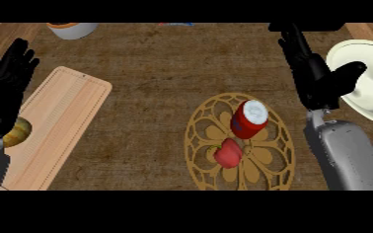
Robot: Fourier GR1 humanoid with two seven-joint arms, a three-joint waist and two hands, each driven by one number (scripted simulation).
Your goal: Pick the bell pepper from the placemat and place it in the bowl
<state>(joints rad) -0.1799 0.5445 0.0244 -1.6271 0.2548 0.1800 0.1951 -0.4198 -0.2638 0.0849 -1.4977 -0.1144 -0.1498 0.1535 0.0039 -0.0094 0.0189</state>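
On placemat (241,143), bell pepper (228,153), red can (249,119)

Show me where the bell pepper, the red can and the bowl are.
bell pepper (229,153), head view, middle of its red body
red can (248,120), head view, its red side below the white top
bowl (348,55), head view, its pale left rim

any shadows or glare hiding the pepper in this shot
Head view: the small red bell pepper shows unshaded on the round tan cut-out placemat, beside a red can with a white top; no glare; the black right hand partly covers the white bowl.
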